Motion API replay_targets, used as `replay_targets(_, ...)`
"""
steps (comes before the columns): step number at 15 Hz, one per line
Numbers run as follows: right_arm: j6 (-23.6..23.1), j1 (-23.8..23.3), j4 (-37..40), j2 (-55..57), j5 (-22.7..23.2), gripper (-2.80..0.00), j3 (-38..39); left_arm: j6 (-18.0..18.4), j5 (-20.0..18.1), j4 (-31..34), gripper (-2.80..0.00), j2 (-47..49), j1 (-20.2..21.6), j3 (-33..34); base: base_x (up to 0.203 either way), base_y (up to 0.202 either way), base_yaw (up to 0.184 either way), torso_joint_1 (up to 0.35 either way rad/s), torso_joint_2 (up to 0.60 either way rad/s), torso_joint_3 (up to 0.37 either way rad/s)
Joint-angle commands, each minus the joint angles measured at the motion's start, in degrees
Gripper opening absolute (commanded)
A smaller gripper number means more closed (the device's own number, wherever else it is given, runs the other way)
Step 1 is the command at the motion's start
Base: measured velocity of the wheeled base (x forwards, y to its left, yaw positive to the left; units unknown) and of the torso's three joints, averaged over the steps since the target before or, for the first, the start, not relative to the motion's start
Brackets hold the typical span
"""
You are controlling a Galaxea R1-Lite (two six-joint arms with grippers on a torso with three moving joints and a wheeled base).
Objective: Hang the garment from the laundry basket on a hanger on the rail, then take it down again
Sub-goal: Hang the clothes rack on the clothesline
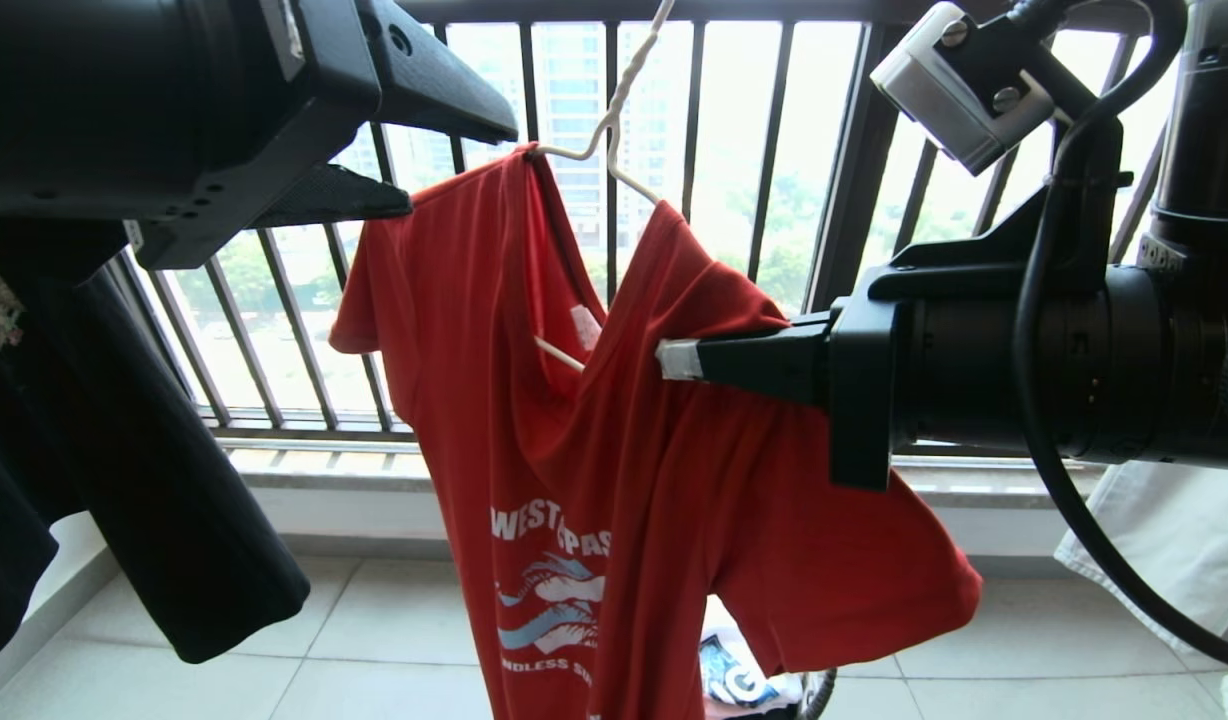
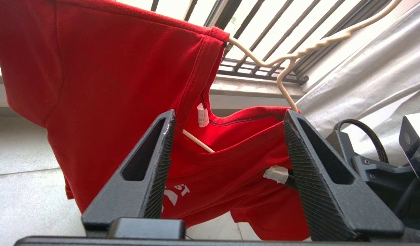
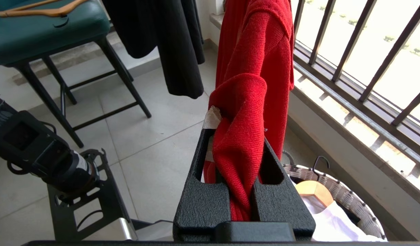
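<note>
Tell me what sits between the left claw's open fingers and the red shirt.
Nothing. In the left wrist view the left claw is open, clear of the shirt, with only air between.

Red garment with white lettering — white hanger, black shirt.

Both our arms raised, pincers level

Our left pincer gapes wide, gripping nothing; our right pincer is clamped tight on cloth.

My left gripper, jaws apart, has open air beside the red shirt; black shirt crowds left, window railing blocks behind, basket sits below.
</note>
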Motion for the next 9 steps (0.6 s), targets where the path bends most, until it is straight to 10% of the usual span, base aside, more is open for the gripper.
replay_targets(1,0.0,0.0,0.1,-0.2,0.0,-2.80,0.3,0.2,0.1,0.2,-2.80,-1.3,0.1,0.1,0.000,0.000,0.000,0.000,0.00,0.000)
replay_targets(9,-0.7,-0.1,0.9,-5.3,-6.9,-2.80,-1.0,0.8,1.7,0.2,-2.80,-3.2,0.2,0.7,0.000,0.000,0.000,0.000,0.00,0.000)
